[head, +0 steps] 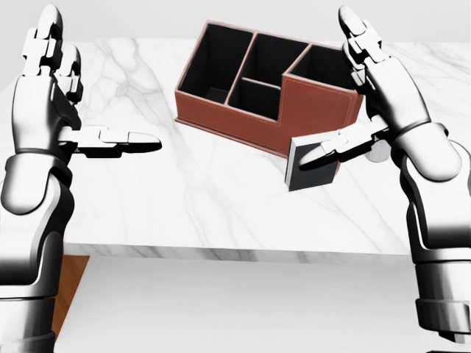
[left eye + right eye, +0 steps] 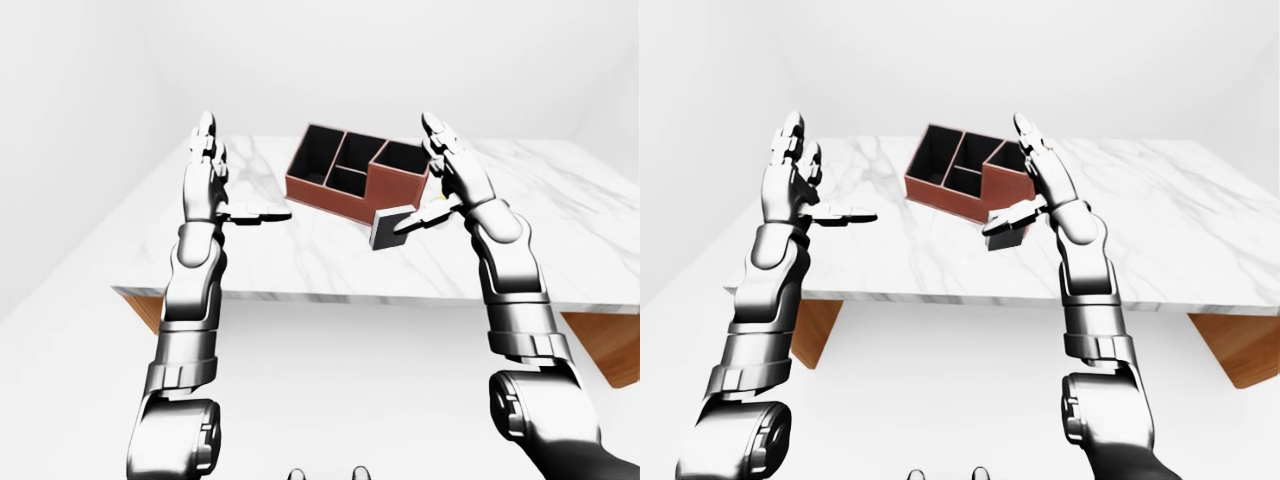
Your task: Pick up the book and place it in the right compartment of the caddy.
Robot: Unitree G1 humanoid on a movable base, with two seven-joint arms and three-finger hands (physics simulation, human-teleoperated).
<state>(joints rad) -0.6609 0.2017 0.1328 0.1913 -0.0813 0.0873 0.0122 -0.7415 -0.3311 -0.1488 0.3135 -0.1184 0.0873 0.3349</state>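
A brown caddy [image 1: 243, 121] with black compartments stands on the marble table [image 1: 184, 198]; its taller right compartment [image 1: 324, 66] is at the upper right in the head view. The dark book [image 1: 313, 175], with a pale edge, stands upright just below that compartment's wall. My right hand [image 1: 342, 92] is open and raised above and right of the book, and its thumb [image 1: 331, 151] crosses the book's top; whether it touches I cannot tell. My left hand [image 1: 101, 81] is open and empty over the table's left side.
A pale cup [image 1: 379, 151] is mostly hidden behind my right hand, right of the book. The table's near edge [image 1: 221, 251] runs across the lower head view. Brown wooden supports [image 2: 600, 345] show under the table's ends.
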